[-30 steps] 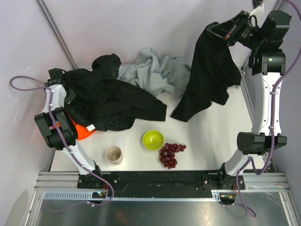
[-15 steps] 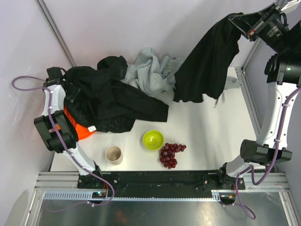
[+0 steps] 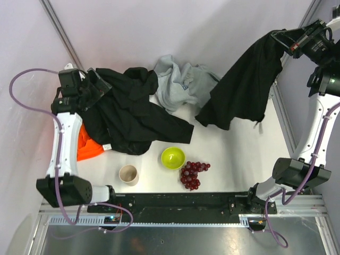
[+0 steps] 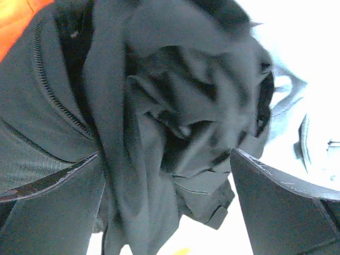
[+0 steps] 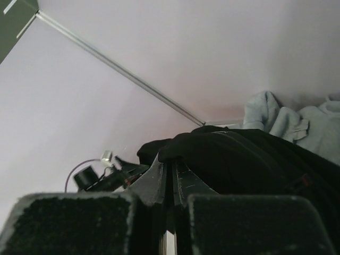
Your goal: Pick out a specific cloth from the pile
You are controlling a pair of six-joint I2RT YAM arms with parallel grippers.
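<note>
Step in hand: we judge this to be the lift-out, with the cloth [image 3: 244, 85] raised off the pile [image 3: 133, 114] and about to be carried free.
Right tool [image 3: 287, 41]: pinched shut on the top fold of the cloth, high at 2 o'clock of the table [image 3: 234, 154]. The right wrist view shows black fabric bunched between the closed fingers.
Left tool [image 3: 95, 86]: jaws wide apart and holding nothing, well above the larger black garment [image 3: 133, 127] at 10 o'clock.
The cloth: it hangs in one long drape from the right tool, down toward the table's centre. Its lower hem is just beside the grey sweatshirt [image 3: 178, 87]. We cannot tell whether the hem touches the table.
The pile: black, grey and an orange garment [image 3: 85, 150] lie from 9 to 12 o'clock. A white label [image 3: 108, 146] shows at the edge of the larger black piece.
Doing it well: we would keep the pinch firm and lift or swing toward 3 o'clock until the hem is well apart from the sweatshirt. We would also bring the left tool low over the pile, ready to pin it.
Watch for: thin fabric sliding out of a small pinch, or the hem dragging grey cloth along.
Keep off: the green bowl [image 3: 173, 157], the grapes [image 3: 192, 173] and the cup [image 3: 128, 174] at 6 o'clock.
</note>
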